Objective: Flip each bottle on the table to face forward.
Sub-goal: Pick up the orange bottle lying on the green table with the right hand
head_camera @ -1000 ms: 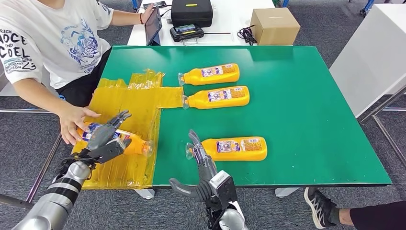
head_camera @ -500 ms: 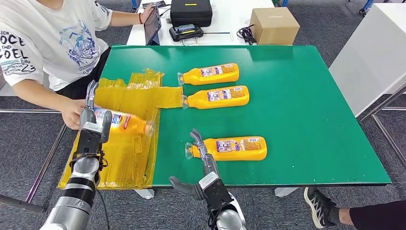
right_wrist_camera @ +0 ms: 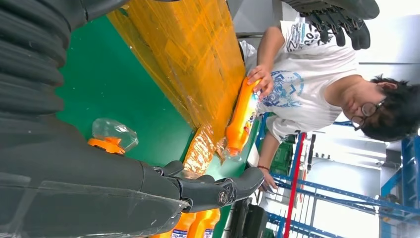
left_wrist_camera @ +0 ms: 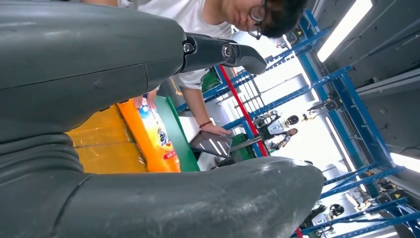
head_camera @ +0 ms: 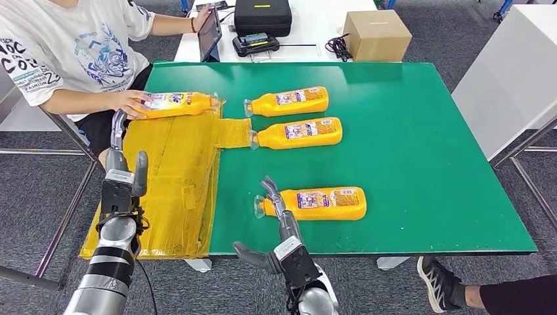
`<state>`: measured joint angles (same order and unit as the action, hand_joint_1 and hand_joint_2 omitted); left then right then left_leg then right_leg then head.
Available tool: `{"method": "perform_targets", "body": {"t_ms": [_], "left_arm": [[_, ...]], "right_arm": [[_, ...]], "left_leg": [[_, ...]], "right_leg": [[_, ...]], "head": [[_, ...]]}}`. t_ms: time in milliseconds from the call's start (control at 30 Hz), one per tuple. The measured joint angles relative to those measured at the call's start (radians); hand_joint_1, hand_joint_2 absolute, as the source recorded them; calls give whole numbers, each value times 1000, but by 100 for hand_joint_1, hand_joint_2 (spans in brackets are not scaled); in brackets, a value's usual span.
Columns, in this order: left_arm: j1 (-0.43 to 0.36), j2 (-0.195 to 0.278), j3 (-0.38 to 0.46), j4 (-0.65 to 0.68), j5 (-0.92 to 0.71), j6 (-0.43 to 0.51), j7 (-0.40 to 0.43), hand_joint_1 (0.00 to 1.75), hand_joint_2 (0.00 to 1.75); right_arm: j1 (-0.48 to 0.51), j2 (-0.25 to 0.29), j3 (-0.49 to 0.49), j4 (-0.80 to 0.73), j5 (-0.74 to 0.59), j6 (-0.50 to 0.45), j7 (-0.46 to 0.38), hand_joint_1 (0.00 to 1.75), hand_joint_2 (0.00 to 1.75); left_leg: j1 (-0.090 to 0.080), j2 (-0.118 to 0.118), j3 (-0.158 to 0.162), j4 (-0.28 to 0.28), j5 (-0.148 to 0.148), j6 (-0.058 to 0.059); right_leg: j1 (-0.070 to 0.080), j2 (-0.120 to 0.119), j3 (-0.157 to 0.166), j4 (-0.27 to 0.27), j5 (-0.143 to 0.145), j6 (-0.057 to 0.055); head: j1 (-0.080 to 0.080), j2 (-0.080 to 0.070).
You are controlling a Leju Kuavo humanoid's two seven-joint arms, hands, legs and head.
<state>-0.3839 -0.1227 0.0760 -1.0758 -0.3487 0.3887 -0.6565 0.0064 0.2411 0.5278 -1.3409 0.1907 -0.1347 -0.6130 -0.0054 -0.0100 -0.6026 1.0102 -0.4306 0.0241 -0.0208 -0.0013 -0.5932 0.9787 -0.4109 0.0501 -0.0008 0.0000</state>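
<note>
Green is the table [head_camera: 420,164] in front of me, and a wrinkled yellow plastic sheet [head_camera: 174,177] covers its left side, hanging a little over the near edge. Four orange bottles lie on their sides. Three of them rest on the bare green surface: one [head_camera: 287,102] toward the far edge, a second [head_camera: 297,133] just beside it on the near side, and a third [head_camera: 314,203] close to the near edge, all with the clear caps pointing to the left. The fourth bottle [head_camera: 172,104] lies at the far edge of the yellow sheet, near the far left corner, and a person's hand [head_camera: 129,103] rests on its left end (the person wears a white printed shirt).

My left hand [head_camera: 121,172] stands over the left edge of the sheet with the fingers stretched up and apart, holding nothing; it is well apart from the fourth bottle. My right hand [head_camera: 278,220] is over the near edge of the table, also empty, with the fingers spread; it is well above the cap of the third bottle and does not touch it.

Beyond the far edge stands a white table [head_camera: 315,29] with a black case [head_camera: 263,16], a cardboard box [head_camera: 377,35] and a tablet [head_camera: 209,33].
</note>
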Motion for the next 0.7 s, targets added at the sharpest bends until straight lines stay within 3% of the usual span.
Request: {"method": "perform_targets", "body": {"t_ms": [133, 267, 500, 700], "left_arm": [[1, -1, 1, -1, 12, -7, 1, 0, 0], [22, -12, 6, -12, 108, -56, 15, 0, 175], [135, -59, 14, -28, 197, -83, -19, 0, 175], [201, -92, -4, -31, 145, -46, -23, 0, 175]], "right_arm": [[0, -1, 0, -1, 19, -15, 7, 0, 175], [-4, -21, -11, -32, 154, -103, 80, 0, 175], [-90, -146, -105, -102, 400, -99, 249, 0, 175], [-238, -243, -121, -27, 460, 29, 385, 0, 175]], "left_leg": [[0, 0, 0, 0, 0, 0], [0, 0, 0, 0, 0, 0], [-3, 0, 0, 0, 0, 1], [-3, 0, 0, 1, 1, 2]], "right_leg": [[0, 0, 0, 0, 0, 0], [0, 0, 0, 0, 0, 0], [-2, 0, 0, -1, 1, 1], [-2, 0, 0, -1, 2, 2]], "head": [[0, 0], [0, 0], [0, 0], [0, 0]]}}
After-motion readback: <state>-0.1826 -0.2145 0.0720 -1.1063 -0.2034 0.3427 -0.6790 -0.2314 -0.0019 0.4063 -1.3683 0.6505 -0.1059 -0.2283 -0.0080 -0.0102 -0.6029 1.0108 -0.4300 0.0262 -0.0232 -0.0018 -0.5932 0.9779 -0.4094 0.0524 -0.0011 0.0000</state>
